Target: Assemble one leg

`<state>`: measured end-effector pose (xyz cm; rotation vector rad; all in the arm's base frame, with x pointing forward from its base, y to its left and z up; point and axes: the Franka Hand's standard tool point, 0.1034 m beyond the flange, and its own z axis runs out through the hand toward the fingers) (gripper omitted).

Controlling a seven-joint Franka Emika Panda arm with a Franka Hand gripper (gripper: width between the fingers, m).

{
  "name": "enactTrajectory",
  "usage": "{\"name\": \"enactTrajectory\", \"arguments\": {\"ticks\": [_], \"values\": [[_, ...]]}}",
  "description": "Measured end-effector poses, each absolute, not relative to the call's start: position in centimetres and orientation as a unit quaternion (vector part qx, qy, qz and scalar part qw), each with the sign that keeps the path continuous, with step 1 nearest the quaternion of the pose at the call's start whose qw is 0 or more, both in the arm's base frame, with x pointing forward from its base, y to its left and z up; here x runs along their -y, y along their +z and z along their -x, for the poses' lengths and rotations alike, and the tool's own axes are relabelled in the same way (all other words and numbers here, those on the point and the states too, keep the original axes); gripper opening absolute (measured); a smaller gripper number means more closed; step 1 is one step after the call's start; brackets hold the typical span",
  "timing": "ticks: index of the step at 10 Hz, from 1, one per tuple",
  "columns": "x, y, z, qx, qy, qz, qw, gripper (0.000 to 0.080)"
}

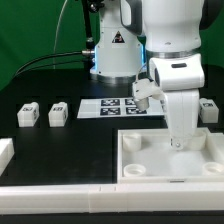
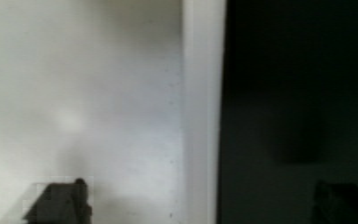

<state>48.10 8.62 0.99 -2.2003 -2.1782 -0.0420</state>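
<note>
Down low over the right part of the white panel (image 1: pixel 150 160), with the pincer (image 1: pixel 180 143) spread wide and gripping nothing. Seems to straddle the panel's edge in the wrist view: white on one side, black surface (image 2: pixel 300 100) on the other. No leg picked up yet. Closest leg (image 1: pixel 207 110) loose just right of the arm (image 1: pixel 170 40), plus a second leg (image 1: pixel 57 112) and third leg (image 1: pixel 27 113) way off left. Guessing at squaring up the panel first. Next: lift clear of that edge and move back for a leg.
</note>
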Motion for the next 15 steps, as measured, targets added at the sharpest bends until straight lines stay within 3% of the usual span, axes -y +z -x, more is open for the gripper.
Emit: {"name": "enactTrajectory", "arguments": {"ticks": [3, 7, 10, 15], "values": [[-8.8, 1.3, -48.2, 0.699, -0.015, 0.715, 0.021, 0.0649], [-8.7, 4.2, -46.9, 0.653, -0.02, 0.757, 0.007, 0.0649], [-8.1, 5.3, -45.5, 0.636, -0.024, 0.771, -0.001, 0.0649], [-8.0, 5.1, -45.5, 0.504, -0.024, 0.864, 0.006, 0.0649]]}}
